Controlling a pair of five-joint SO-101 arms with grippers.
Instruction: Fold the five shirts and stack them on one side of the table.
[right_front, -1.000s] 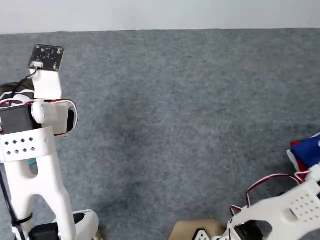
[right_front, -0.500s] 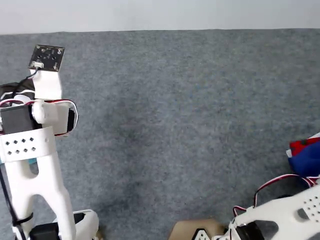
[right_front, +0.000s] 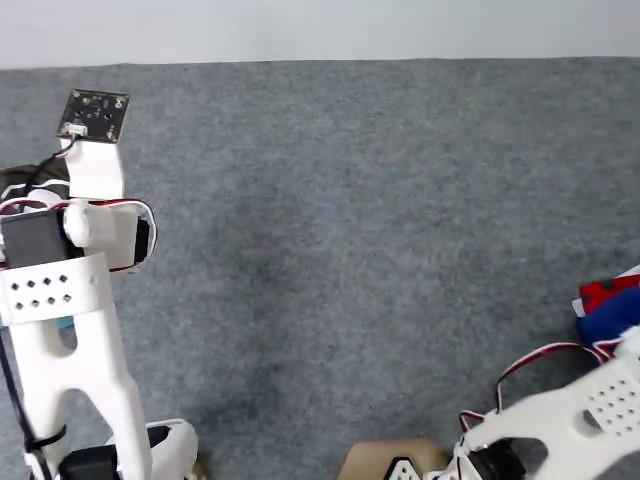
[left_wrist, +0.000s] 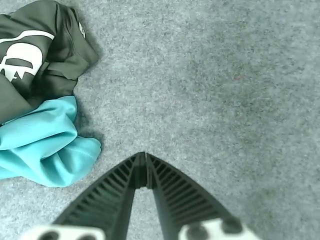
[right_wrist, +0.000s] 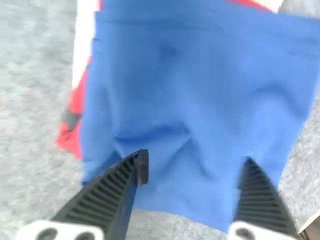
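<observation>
Hovering at four o'clock, the right gripper (right_wrist: 192, 167) is held jaws apart over the blue shirt (right_wrist: 200, 90); the left gripper (left_wrist: 146, 167) is pressed together.

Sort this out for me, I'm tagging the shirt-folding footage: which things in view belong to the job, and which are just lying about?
Job: blue shirt, on red-and-white fabric; dark printed shirt; teal shirt against it; left gripper, shut; right gripper, open over the blue shirt.
Lying about: brown cardboard piece between the arm bases; grey table cover.
</observation>
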